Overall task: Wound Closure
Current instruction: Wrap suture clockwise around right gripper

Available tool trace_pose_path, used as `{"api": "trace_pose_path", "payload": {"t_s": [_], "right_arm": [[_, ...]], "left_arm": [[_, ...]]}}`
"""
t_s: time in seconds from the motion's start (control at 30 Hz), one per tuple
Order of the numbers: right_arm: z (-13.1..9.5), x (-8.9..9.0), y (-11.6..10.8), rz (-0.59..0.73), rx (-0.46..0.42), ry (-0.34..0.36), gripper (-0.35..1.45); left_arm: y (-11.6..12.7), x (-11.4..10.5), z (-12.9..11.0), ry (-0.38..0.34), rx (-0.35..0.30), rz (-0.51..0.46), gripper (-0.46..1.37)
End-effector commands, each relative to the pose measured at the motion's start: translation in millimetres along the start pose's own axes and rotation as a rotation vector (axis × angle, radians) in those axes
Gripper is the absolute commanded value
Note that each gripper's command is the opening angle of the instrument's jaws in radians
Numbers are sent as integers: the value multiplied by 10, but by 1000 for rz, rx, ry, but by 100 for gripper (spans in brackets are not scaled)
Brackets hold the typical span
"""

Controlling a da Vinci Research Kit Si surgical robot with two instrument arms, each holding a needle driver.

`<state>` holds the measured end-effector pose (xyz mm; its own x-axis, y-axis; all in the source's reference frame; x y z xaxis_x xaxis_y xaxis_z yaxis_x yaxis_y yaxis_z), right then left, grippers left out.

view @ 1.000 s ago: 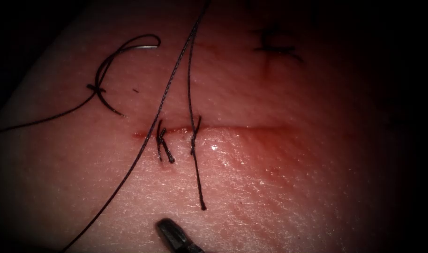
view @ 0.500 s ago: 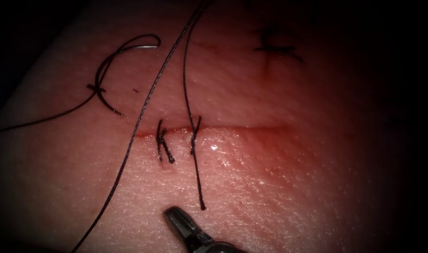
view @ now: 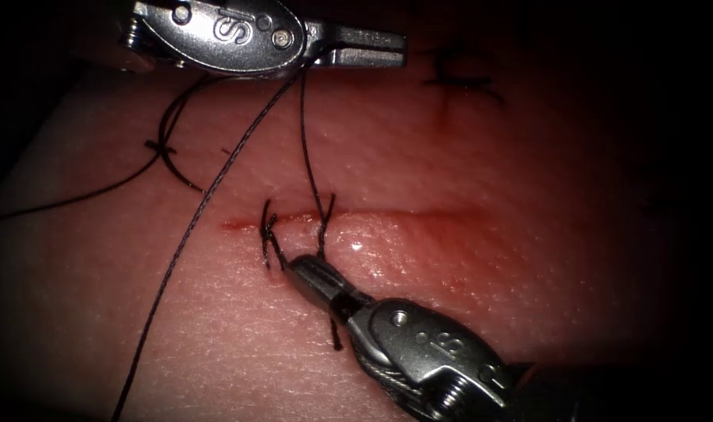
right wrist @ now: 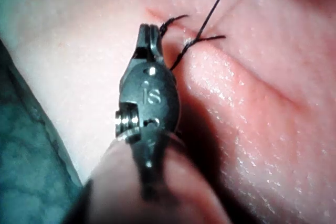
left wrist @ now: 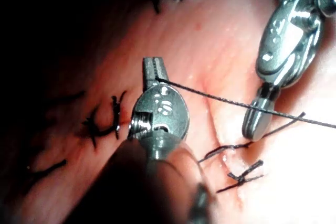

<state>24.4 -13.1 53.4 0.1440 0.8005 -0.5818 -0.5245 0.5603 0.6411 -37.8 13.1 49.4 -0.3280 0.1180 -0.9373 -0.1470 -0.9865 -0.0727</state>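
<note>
We hold thread (view: 305,148) clamped in left tool (view: 372,56), taut above cut (view: 403,215). Right tool (view: 309,273), jaws together, empty, sits at second stitch (view: 322,227) beside short tail. Needle (view: 180,168) lies loose on tissue (view: 465,156), left of stitches. Knot-tying stage, we judge.

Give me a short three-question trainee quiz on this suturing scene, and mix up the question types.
1. True or false: the needle lies on the tissue, held by neither tool.
2. What do the left tool's fingers hold? A the needle; B the thread; C the tissue.
3. Fill in: the right tool's tip sits beside ___ stitches crossing the cut.
Key: 1 true; 2 B; 3 two.
</note>
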Motion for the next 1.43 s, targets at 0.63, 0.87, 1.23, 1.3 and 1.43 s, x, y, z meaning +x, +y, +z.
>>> {"api": "trace_pose_path", "payload": {"t_s": [0.63, 0.87, 1.23, 1.3, 1.43], "right_arm": [[43, 27, 63, -139, 402, -13, -35], [61, 37, 68, -166, 486, -9, -35], [67, 53, 74, -170, 531, -2, -35], [67, 52, 73, -170, 532, -2, -35], [65, 50, 71, -171, 532, -2, -35]], "left_arm": [[80, 5, -20, 86, -113, -89, -35], [108, -5, -15, 106, -151, -100, -35], [142, -34, -4, 113, -182, -127, -35], [144, -38, -3, 113, -183, -128, -35], [140, -41, -4, 112, -181, -127, -35]]}}
